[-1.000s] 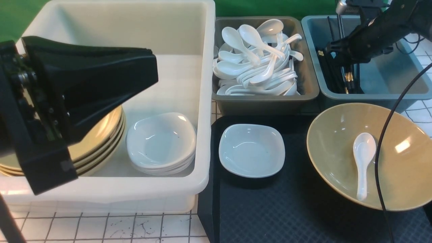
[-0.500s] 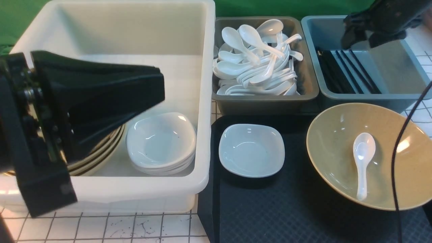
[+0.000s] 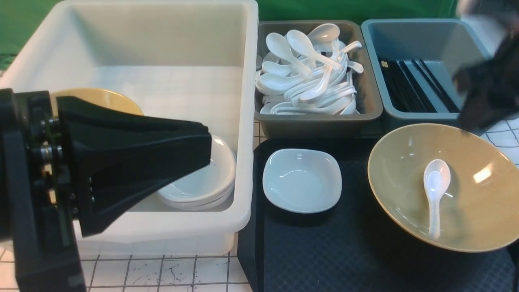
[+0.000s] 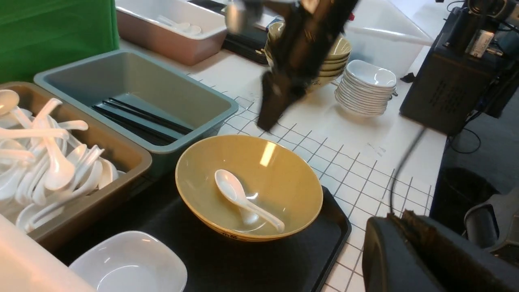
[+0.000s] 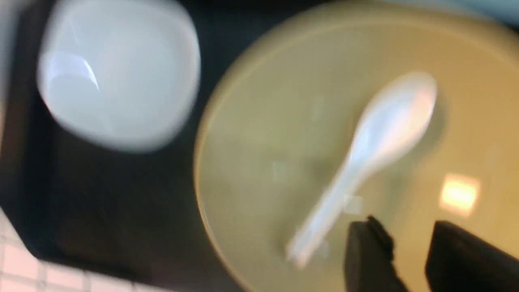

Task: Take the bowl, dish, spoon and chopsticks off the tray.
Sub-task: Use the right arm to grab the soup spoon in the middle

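Spoon [image 3: 436, 190] first, we judge: the front view has it lying in the bowl [image 3: 478, 211] at the tray's [image 3: 324, 251] right edge, the dish [image 3: 302, 185] near the far-left corner, the chopsticks [image 3: 417, 87] off the tray in the blue-grey bin [image 3: 421, 117], and the left gripper [image 3: 204, 152] closed on nothing. Left wrist view: glazed ceramic, light, slippery, chippable; we would pinch the stubby handle [image 4: 265, 215]. Right wrist view: right gripper [image 5: 405, 239] hovers over the bowl, jaws parted, empty

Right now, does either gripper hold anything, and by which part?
Nothing is held. The right gripper is open and empty above the bowl; the left gripper is shut on nothing.
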